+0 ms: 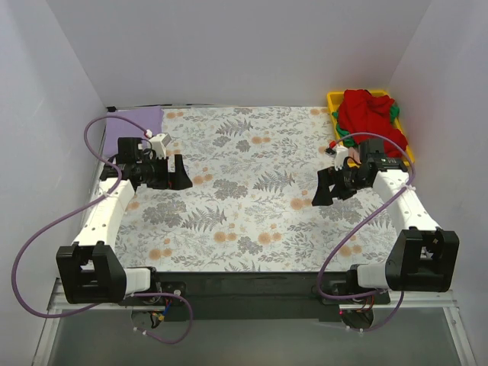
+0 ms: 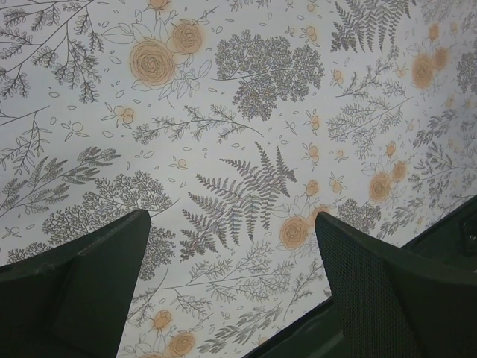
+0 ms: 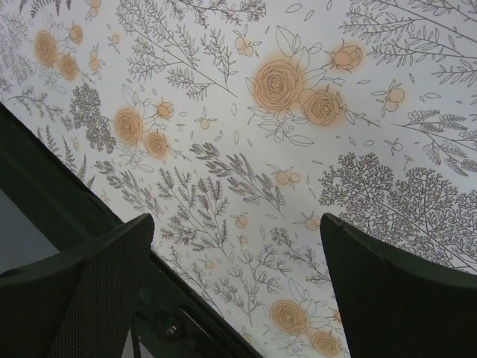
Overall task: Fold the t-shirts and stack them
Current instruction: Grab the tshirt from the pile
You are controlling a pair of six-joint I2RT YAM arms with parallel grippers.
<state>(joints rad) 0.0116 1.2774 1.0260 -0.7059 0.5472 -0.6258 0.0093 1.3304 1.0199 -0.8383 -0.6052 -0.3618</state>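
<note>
**Beyond the claws — nothing stacked yet**

The left gripper (image 1: 177, 172) and right gripper (image 1: 324, 188) gape empty. Beyond the right, a crumpled bright red cloth t-shirt (image 1: 367, 114) tops a green one (image 1: 394, 110) in a yellow plastic tray (image 1: 332, 96). Beyond the left, a pale lavender shirt (image 1: 141, 120) lies flat.

The right gripper (image 3: 235, 224) hangs above the table cloth (image 3: 298, 149) with its jaws spread wide and nothing between them. Its two dark fingers (image 3: 89, 298), with a fine mesh-like texture on their inner faces, rise from the bottom corners of the view, one at the left and one at the right. The cloth is white, printed with grey ferns, leafy sprigs and pale orange roses, and it lies flat. A black strip (image 3: 45, 171) borders the cloth and runs slantwise from the left edge down to the bottom, with a small bolt (image 3: 173, 327) on it. Beyond the strip, at the far left, shows a plain grey surface (image 3: 19, 231)
</note>
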